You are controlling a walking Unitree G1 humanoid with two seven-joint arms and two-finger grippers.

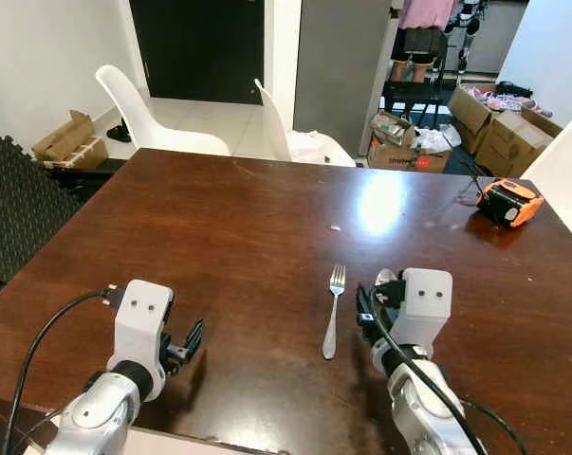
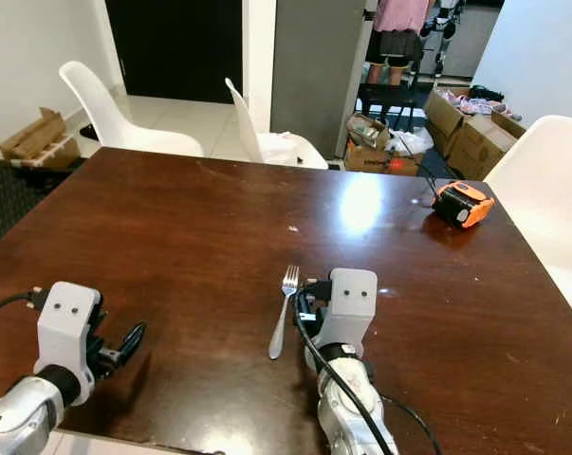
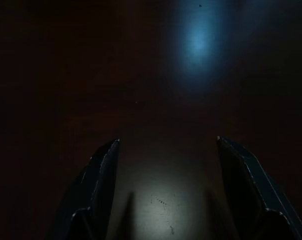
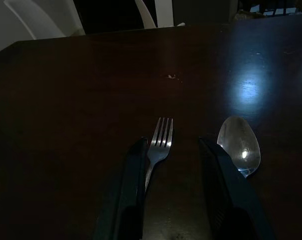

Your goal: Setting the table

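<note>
A silver fork (image 1: 335,308) lies on the dark wooden table (image 1: 238,218), tines pointing away from me. Just right of it lies a silver spoon (image 4: 239,145), partly hidden behind my right wrist in the eye views. My right gripper (image 4: 173,141) hovers low over the table just right of the fork. It is open, one finger (image 4: 134,190) over the fork's handle and the other finger (image 4: 222,185) beside the spoon's bowl. My left gripper (image 3: 168,141) is open over bare table at the near left (image 1: 189,341), holding nothing.
An orange tape measure (image 1: 507,201) sits at the table's far right. White chairs (image 1: 157,118) stand at the far side, and another chair (image 1: 562,171) at the right. Cardboard boxes (image 1: 499,128) lie on the floor beyond. The near table edge (image 1: 267,441) is close to my arms.
</note>
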